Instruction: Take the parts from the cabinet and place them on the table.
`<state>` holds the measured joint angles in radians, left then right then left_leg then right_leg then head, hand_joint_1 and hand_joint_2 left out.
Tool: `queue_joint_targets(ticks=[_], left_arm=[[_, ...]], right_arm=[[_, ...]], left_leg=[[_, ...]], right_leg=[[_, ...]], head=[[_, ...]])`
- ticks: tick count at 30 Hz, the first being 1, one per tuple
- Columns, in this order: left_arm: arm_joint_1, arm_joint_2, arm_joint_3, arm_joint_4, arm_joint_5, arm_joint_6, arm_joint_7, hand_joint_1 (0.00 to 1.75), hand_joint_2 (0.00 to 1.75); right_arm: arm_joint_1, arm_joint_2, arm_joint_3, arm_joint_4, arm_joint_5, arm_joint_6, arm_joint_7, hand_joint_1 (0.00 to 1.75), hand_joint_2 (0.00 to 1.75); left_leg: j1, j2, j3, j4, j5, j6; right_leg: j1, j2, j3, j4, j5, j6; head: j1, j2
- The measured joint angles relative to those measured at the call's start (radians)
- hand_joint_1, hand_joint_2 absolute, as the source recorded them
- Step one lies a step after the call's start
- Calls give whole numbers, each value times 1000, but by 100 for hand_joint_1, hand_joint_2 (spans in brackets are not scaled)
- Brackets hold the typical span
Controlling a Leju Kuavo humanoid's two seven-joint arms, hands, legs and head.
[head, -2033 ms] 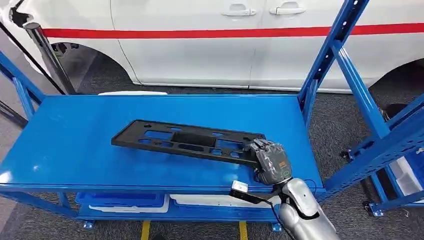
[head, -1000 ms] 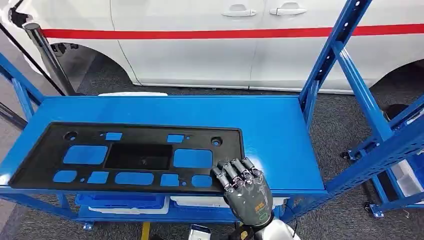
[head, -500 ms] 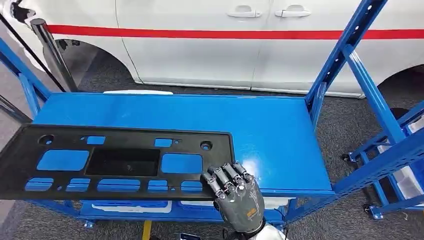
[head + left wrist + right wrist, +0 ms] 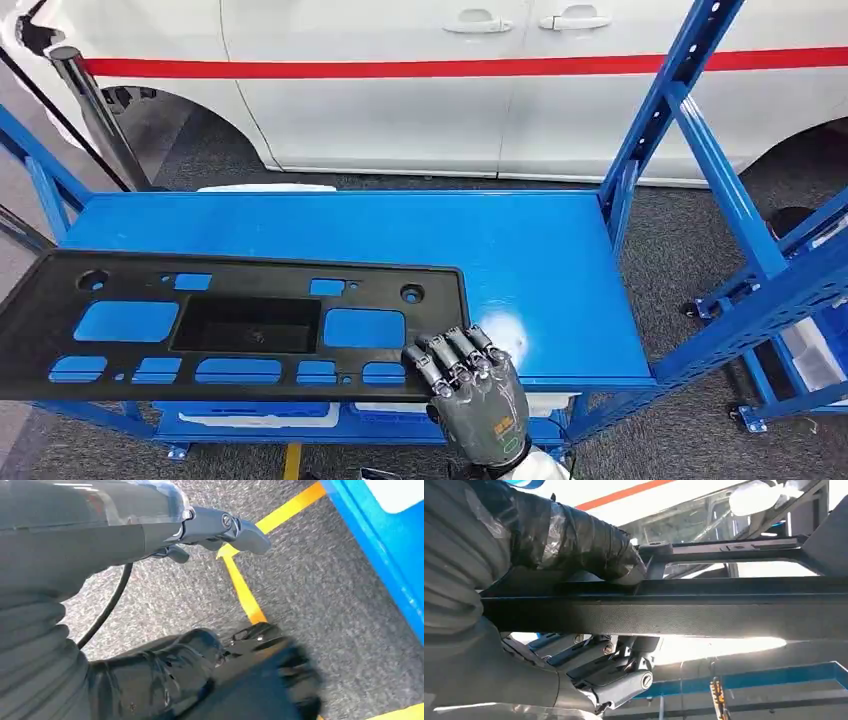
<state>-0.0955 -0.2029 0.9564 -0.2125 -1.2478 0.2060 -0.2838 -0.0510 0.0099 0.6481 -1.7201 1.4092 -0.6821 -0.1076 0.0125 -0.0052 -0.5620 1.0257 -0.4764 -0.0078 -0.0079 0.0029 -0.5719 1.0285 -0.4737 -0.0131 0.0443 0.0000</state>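
Now | right hand (image 4: 478, 392) grips black panel (image 4: 230, 325) | flat, long axis left-right

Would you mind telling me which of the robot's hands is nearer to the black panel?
Right. The right hand grips the black panel at its near corner; the left hand hangs over the grey floor.

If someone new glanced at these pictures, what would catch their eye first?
A long black panel full of cut-outs, held by its right end in the robot's right hand above the front of the blue shelf. Behind the shelf stands a white car with a red stripe.
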Motion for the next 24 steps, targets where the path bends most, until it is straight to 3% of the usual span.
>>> queue_joint_targets(ticks=[1,3,5,7,8,9,10,11,12,14,15,18,19,20,21,22,24], left_arm=[[-1,0,0,0,0,0,0,0,175],[1,0,0,0,0,3,3,0,175],[1,-1,0,0,-1,9,9,0,175],[0,-2,0,0,-2,15,11,0,175],[-1,-2,0,0,-3,18,13,0,175],[0,-2,0,0,-3,19,15,0,175],[1,-2,0,0,-4,19,18,0,175],[1,-2,0,0,-5,19,19,0,175],[1,-3,0,0,-6,19,19,0,175],[0,-4,0,0,-6,18,19,0,175],[1,-6,0,0,-8,18,20,0,175],[0,-6,0,0,-9,18,21,0,175],[-1,-6,0,0,-9,18,20,0,175],[-1,-6,0,0,-9,18,21,0,175],[-1,-6,0,0,-9,18,21,0,175],[-1,-6,0,0,-9,18,21,0,175],[-1,-6,0,0,-10,18,22,0,175]], right_arm=[[0,0,0,0,0,0,0,175,175],[0,0,0,0,-6,0,-2,175,175],[1,0,0,0,-13,0,-10,175,175],[2,0,0,0,-16,-1,-13,175,175],[3,0,-1,0,-19,-1,-16,175,175],[4,0,-2,2,-23,-1,-19,175,175],[5,0,-2,3,-26,-1,-21,175,175],[7,0,-3,4,-27,-1,-23,175,175],[8,0,-3,4,-29,-1,-26,175,175],[7,0,-3,4,-31,-1,-31,175,175],[7,0,-3,4,-32,-1,-31,175,175],[8,1,-4,4,-33,-2,-31,175,175],[8,1,-6,4,-33,-2,-31,175,175],[8,3,-7,4,-33,-2,-31,175,175],[8,5,-7,4,-33,-2,-32,175,175],[8,8,-8,4,-33,-2,-38,175,175],[8,13,-10,4,-35,-2,-45,175,175]], left_leg=[[-1,-2,-3,-5,6,11],[-5,-2,-6,-3,6,19],[3,1,0,-17,17,39],[2,2,-1,-19,18,52],[0,2,-2,-18,18,52],[-2,3,-3,-18,17,52],[-4,3,-3,-15,17,53],[-4,3,-3,-14,16,54],[-5,2,-3,-11,14,54],[-6,-1,0,-6,10,50],[-7,-1,-2,-4,9,47],[-9,-1,-7,-3,10,32],[-10,-1,-5,-6,12,25],[-10,-1,-10,-1,3,18],[-8,0,-16,21,-18,14],[-6,0,-40,79,-59,10],[-2,0,-108,235,-133,1]], right_leg=[[1,0,-4,3,1,6],[0,0,-3,-2,5,13],[-5,1,-6,8,-7,26],[-4,0,-47,101,-68,29],[-5,0,-90,193,-112,32],[-5,0,-124,265,-139,33],[-5,0,-146,307,-144,34],[-5,0,-142,297,-123,33],[-5,0,-117,246,-86,30],[-4,0,-27,63,4,17],[0,0,-6,20,-8,10],[7,3,-11,11,-2,10],[7,3,-11,8,2,5],[-5,1,-5,-4,9,-4],[-5,0,-4,-7,11,-10],[-5,-1,-6,-7,12,-13],[-4,-3,-10,-6,13,-14]], head=[[0,0],[1,0],[0,0],[1,0],[2,0],[1,0],[1,0],[2,0],[1,0],[1,0],[2,0],[1,0],[1,0],[1,0],[0,0],[0,0],[0,0]])
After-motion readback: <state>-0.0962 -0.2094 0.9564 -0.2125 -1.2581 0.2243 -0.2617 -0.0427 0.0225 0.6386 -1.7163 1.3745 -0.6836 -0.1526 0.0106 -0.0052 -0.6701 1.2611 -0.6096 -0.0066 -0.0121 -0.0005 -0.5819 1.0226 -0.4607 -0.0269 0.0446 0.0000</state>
